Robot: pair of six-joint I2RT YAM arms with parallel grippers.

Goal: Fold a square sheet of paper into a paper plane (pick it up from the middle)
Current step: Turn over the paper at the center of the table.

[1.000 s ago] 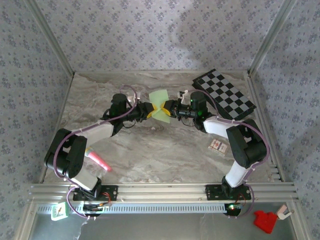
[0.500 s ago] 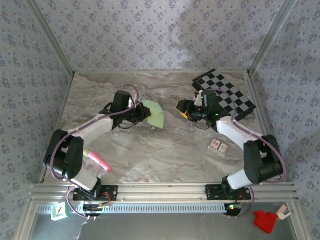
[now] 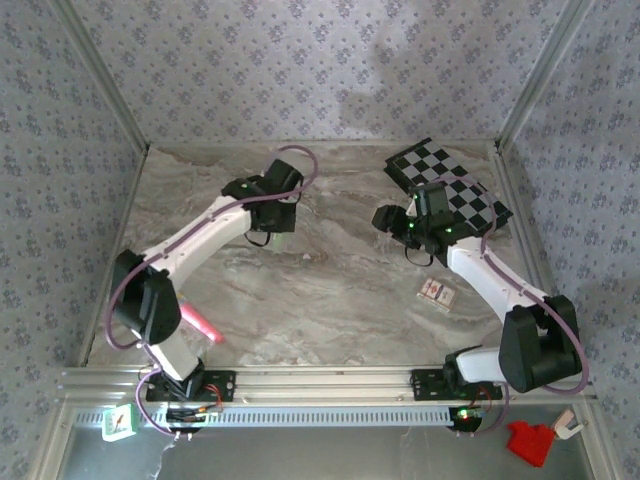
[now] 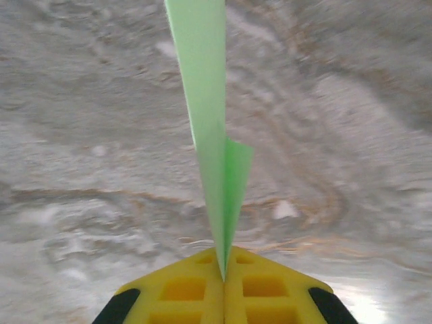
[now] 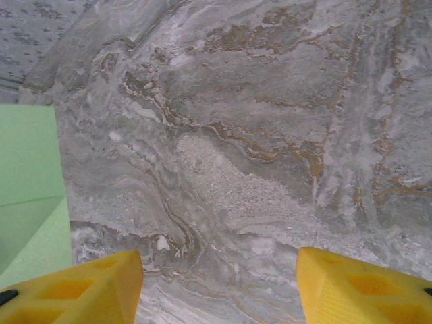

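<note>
— Left gripper (image 4: 224, 273) is at the bottom of its view. Is it shut?
— Yes. Its yellow pads (image 4: 182, 290) are squeezed tight on the plane (image 4: 206, 121).
— And the right gripper (image 5: 217, 262)?
— Its pads stand wide apart, with nothing between them. Bare table (image 5: 270, 135) shows in the gap.
— Which way does the plane go?
— In the left wrist view it runs from the pads at the bottom middle straight up to the top edge. That is its long way, away from the gripper. We see it on edge, thin as a line at the pads and wider at the top. One little flap sticks out to the right, halfway up.
— Which end is the nose?
— I cannot tell from here.
— What step is this?
— I think the folding is not done yet, and one gripper is holding the plane over the table. Next it may need to go down, flat and gently, before the pads open.
— What is far back?
— From the top, the checked board (image 3: 450, 190) lies at the upper right, well apart from the left gripper.
</note>
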